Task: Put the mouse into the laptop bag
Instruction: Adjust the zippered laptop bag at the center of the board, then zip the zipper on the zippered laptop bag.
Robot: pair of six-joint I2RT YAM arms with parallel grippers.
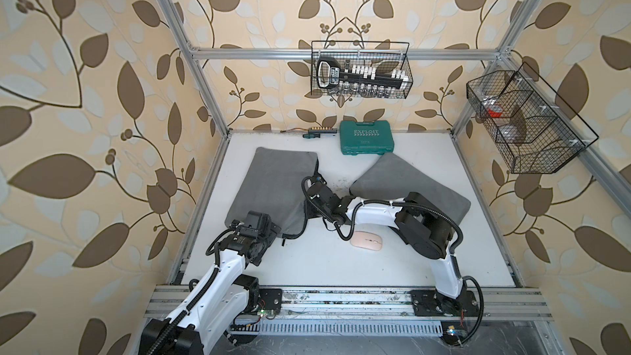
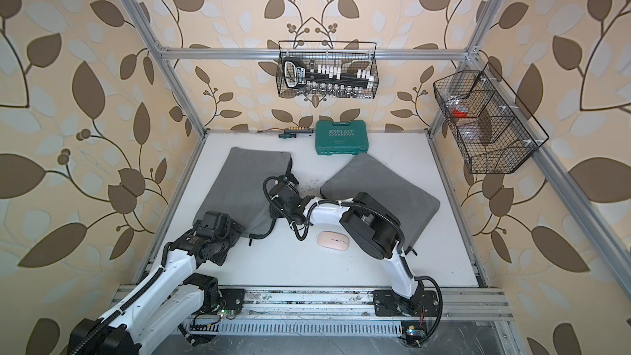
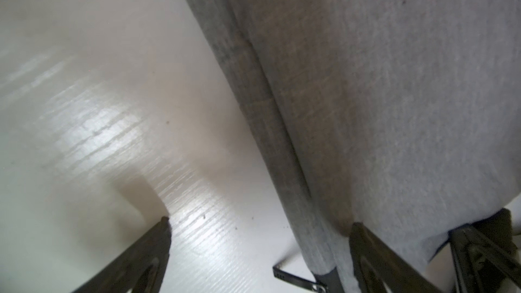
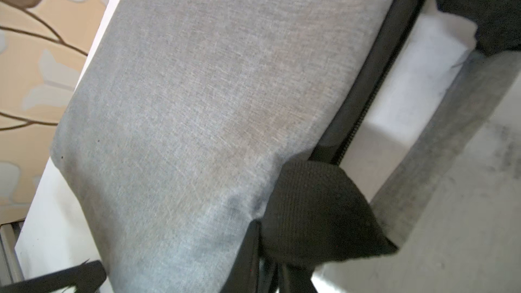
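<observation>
While the right gripper point(image 1: 313, 184) rests at the handle edge of the grey laptop bag point(image 1: 273, 182), at centre frame in both top views, its wrist view shows the black webbing handle point(image 4: 315, 207) against the fingers. The jaws are nearly closed; whether they are clamped or starting to open cannot be told. The left gripper point(image 3: 262, 224) stands wide apart and empty at the bag's lower corner. The pink mouse point(image 1: 367, 241) lies on the white table point(image 1: 324, 268), lower centre, apart from the bag. Recommended: let go of the handle, then move to the zip pull at the bag's lower corner.

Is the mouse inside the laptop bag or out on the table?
Out: the pink mouse lies on the white table, apart from the grey laptop bag.
</observation>
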